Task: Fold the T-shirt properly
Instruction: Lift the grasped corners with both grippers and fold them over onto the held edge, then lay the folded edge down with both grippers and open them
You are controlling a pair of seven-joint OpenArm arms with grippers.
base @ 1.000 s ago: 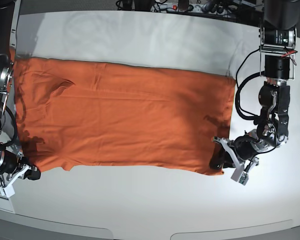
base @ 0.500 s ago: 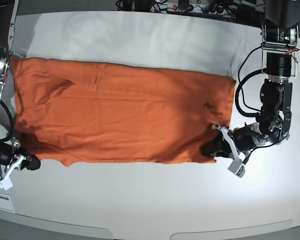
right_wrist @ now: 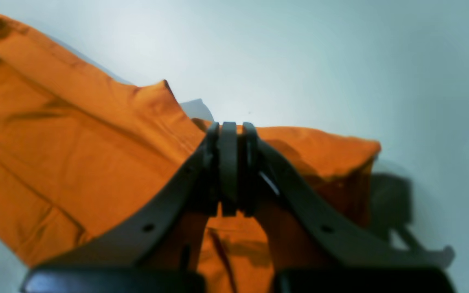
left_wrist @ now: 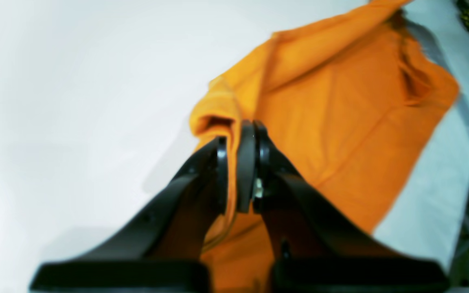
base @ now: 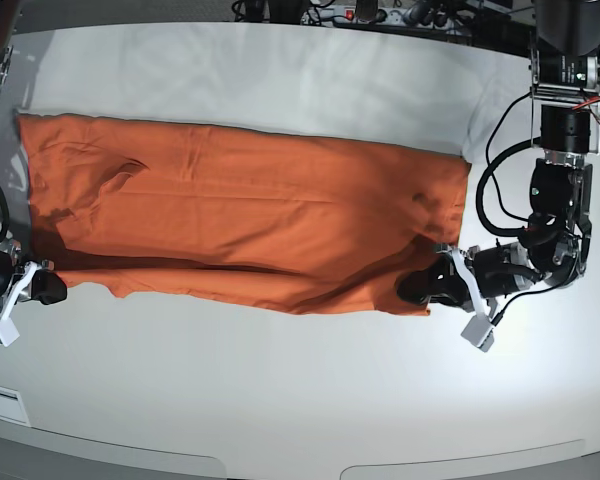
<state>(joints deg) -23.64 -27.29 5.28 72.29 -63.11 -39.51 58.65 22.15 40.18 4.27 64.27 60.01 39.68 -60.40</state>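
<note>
The orange T-shirt (base: pixel 250 225) is lying spread lengthwise across the white table (base: pixel 280 390), its far edge flat while its near edge is being lifted at both ends. The left gripper (base: pixel 417 289), on the right side of the base view, is pinching the near corner of the T-shirt (left_wrist: pixel 332 114); in the left wrist view the black jaws are standing nearly together, with a fold of orange fabric bunched between and just above them, the rest of the cloth running away toward the upper right. The right gripper (base: pixel 46 287), at the left edge of the base view, is gripping the opposite near corner; in the right wrist view the right gripper (right_wrist: pixel 229 171) is pressed tight around a raised ridge of T-shirt (right_wrist: pixel 75 134), and fabric is draping down on both sides of the jaws and beneath them. Compared with the earlier base frames, the near edge has drawn back away from the front of the table, so the visible orange band is narrower and a dark shadowed crease is now running under the lifted hem. Both grippers have moved farther from the camera side, the left one having slid leftward along the hem, and the right one having climbed toward the shirt's far edge.
</note>
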